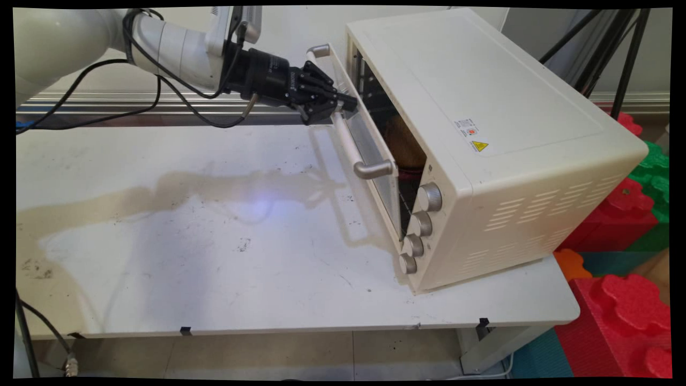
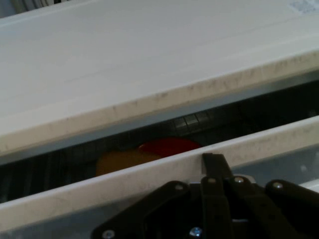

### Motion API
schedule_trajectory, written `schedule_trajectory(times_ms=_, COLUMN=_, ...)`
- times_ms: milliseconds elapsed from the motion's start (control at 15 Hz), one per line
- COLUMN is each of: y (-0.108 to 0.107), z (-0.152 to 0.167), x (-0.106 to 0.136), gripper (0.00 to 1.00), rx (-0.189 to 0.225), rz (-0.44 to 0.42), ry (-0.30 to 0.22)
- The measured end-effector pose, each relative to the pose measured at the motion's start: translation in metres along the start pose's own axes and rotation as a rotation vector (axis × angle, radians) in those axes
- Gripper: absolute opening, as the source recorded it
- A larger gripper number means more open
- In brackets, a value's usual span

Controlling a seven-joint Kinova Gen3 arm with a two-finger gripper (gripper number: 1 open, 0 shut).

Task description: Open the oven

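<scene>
From the upper left of the frame the arm reaches level, its gripper (image 1: 336, 106) against the top rim of the oven door (image 1: 370, 161); whether its fingers pinch the rim I cannot tell. The door, slightly ajar at centre, looks stiff, hinged, best taken by its handle (image 1: 348, 142). The toaster oven (image 1: 482, 134) stands at right, likely heavy.

Cream toaster oven (image 1: 498, 134) on the white table's right part, four silver knobs (image 1: 419, 225) down its front. Glass door (image 1: 370, 145) with its silver-ended handle (image 1: 348, 115) tilted slightly ajar; black gripper (image 1: 343, 104) against door's top edge. Orange and red items (image 2: 149, 154) dimly visible inside through the gap.
</scene>
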Motion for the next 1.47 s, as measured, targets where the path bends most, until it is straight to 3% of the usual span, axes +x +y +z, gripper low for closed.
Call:
schedule_trajectory(times_ms=733, y=0.004, z=-0.026, x=-0.033, gripper=0.00, rx=-0.024, rz=0.040, ry=-0.074)
schedule_trajectory(times_ms=1467, y=0.014, z=-0.048, x=-0.089, gripper=0.00, rx=-0.066, rz=0.057, ry=-0.170)
